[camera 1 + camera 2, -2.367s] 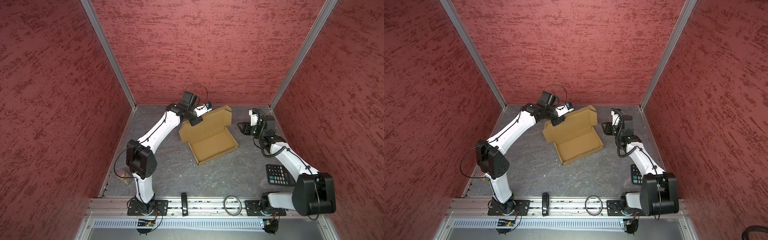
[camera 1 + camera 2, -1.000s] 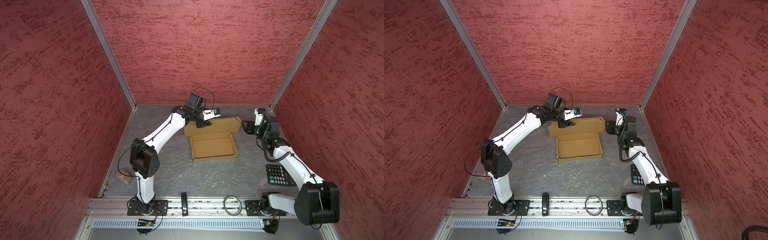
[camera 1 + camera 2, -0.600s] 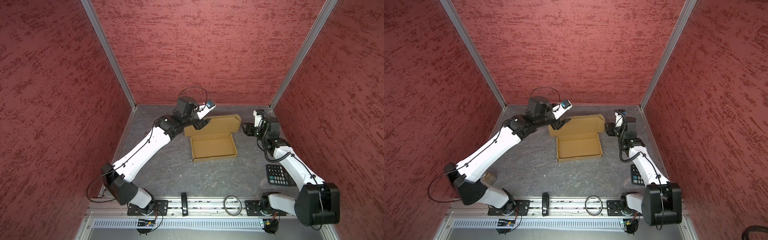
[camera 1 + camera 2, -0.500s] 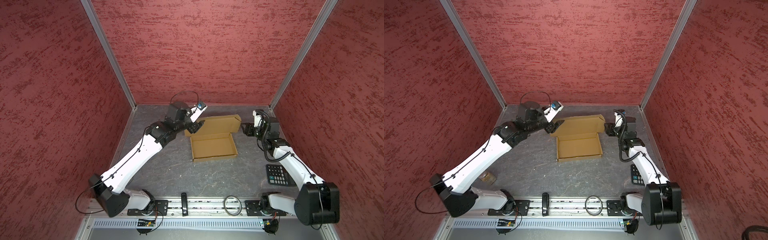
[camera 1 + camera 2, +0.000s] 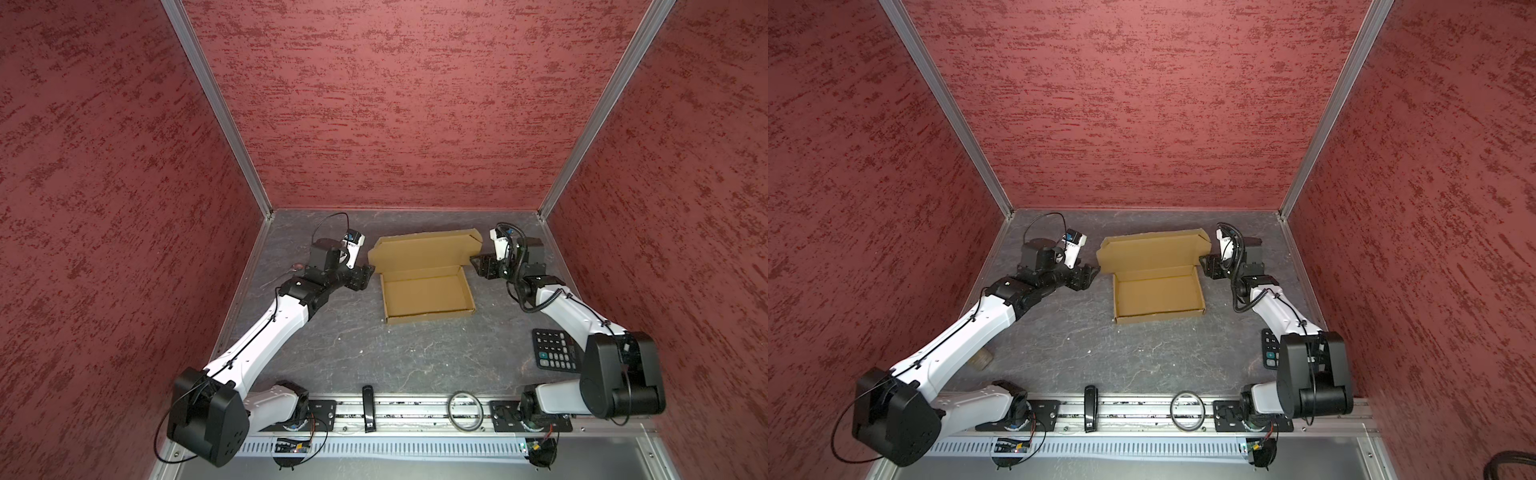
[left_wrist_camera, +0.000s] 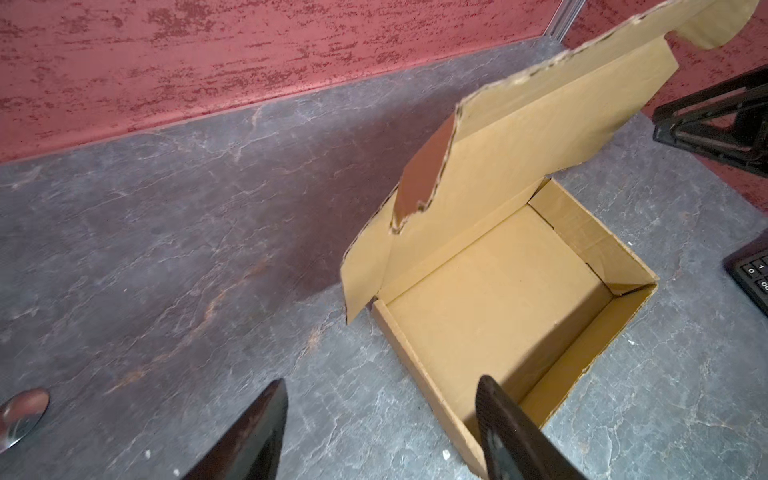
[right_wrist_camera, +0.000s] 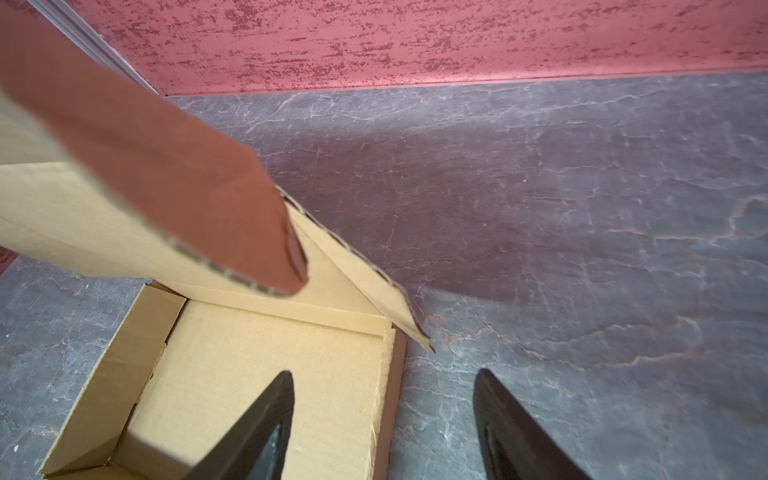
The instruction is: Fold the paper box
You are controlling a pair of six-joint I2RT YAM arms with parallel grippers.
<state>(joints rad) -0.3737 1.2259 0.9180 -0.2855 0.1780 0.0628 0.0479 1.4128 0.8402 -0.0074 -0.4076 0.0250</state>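
The paper box [image 5: 428,293] [image 5: 1158,297] is a shallow brown cardboard tray with its lid [image 5: 424,249] raised at the back. My left gripper [image 5: 368,276] [image 5: 1091,275] is open just off the box's left side, holding nothing. In the left wrist view the left gripper [image 6: 382,415] is over the floor by the tray's corner [image 6: 478,340]. My right gripper [image 5: 476,264] [image 5: 1205,266] is open at the box's right side. In the right wrist view the right gripper [image 7: 382,411] has the tray's side wall [image 7: 392,374] showing between its fingers, and I cannot tell whether they touch it.
A black calculator [image 5: 555,353] lies at the front right, partly under the right arm. A black ring [image 5: 465,411] and a small black bar [image 5: 368,407] rest on the front rail. A metal spoon [image 6: 20,411] lies left of the box. Red walls close in three sides.
My left gripper has come off the lid's left end and drawn back to the left, and the arm has swung low. Both grippers have opened wider. The box has been turned nearly square with the front rail.
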